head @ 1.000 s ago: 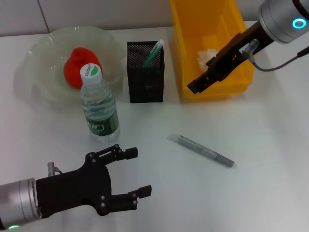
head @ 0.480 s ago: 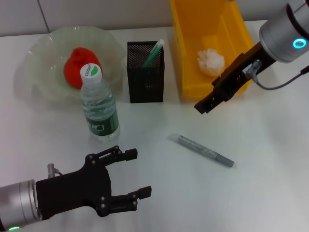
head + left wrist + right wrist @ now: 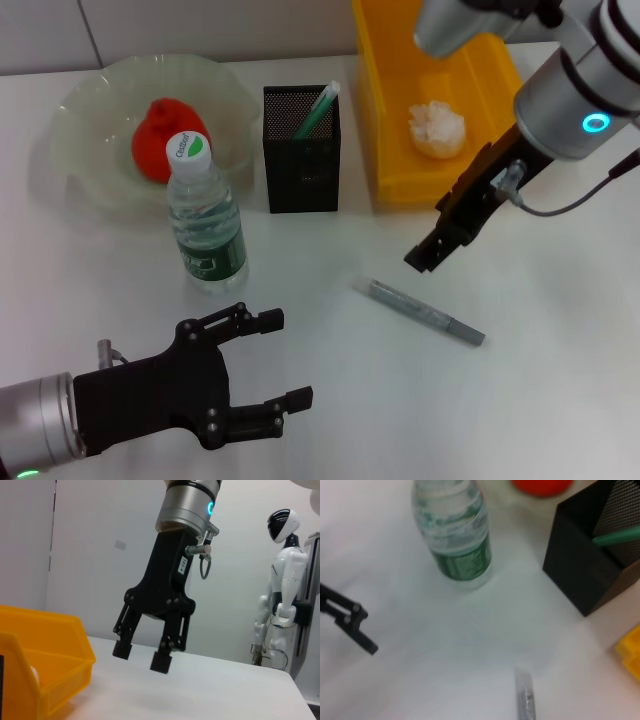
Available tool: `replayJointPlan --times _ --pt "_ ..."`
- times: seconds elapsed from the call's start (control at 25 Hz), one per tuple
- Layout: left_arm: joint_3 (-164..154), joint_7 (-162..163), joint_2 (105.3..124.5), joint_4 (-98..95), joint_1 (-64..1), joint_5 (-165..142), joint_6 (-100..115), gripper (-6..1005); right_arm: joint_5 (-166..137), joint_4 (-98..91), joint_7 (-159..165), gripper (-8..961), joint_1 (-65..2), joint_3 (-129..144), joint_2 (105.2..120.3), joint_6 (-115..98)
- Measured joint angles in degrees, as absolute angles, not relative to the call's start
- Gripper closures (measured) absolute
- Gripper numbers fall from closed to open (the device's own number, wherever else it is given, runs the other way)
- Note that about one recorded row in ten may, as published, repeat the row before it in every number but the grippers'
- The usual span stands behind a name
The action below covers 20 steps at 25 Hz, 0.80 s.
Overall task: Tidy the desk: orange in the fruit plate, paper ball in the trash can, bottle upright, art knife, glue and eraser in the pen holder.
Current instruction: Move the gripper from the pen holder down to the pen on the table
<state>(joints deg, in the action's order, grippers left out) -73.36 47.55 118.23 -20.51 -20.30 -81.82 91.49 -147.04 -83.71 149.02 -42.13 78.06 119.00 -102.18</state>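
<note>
Hovering above the tabletop [image 3: 560, 380], the right end effector [image 3: 428, 252] hangs with its jaws parted and nothing between them, which the left wrist view [image 3: 142, 657] shows plainly. The grey stick [image 3: 425, 312], most likely the glue or the art knife, lies flat just below it, toward 6 o'clock in the head view. Its long axis runs from about 10 o'clock to 4 o'clock, with the near tip toward the holder [image 3: 300, 150] and the narrower end pointing away. The right arm is clearly the nearer one. The left end effector [image 3: 250, 370] sits open and empty at the near left, well apart from the stick.

Already placed, by the look of things: the orange [image 3: 160, 138] rests in the plate [image 3: 80, 120], the paper ball [image 3: 436, 128] lies in the can [image 3: 400, 100], and the bottle [image 3: 205, 220] stands upright beside the holder, which carries a green pen-like item [image 3: 318, 110]. No eraser is visible.

Compared with a second ago, the right end effector has left the can, where it hung over the paper ball, and has travelled toward 6 o'clock to near the stick. The left arm has not moved. My judgement is that the next grasp needs the jaws turned across the stick's axis before descending.
</note>
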Motion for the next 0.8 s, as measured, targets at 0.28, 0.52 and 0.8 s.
replayJointPlan --times 0.28,0.52,0.8 --pt "-73.5 47.55 118.21 -20.53 -20.29 -81.82 91.48 152 -147.98 -81.86 146.97 159 -42.38 81.3 119.01 -102.4" --pt "-73.56 47.42 118.23 -20.65 -20.21 -81.82 91.44 152 -149.18 -78.4 145.09 159 -42.89 84.34 119.19 -101.18" --pt "-73.61 47.14 118.3 -20.46 -20.29 -81.82 91.34 152 -148.72 -74.68 148.64 158 -43.08 85.56 119.52 -97.42"
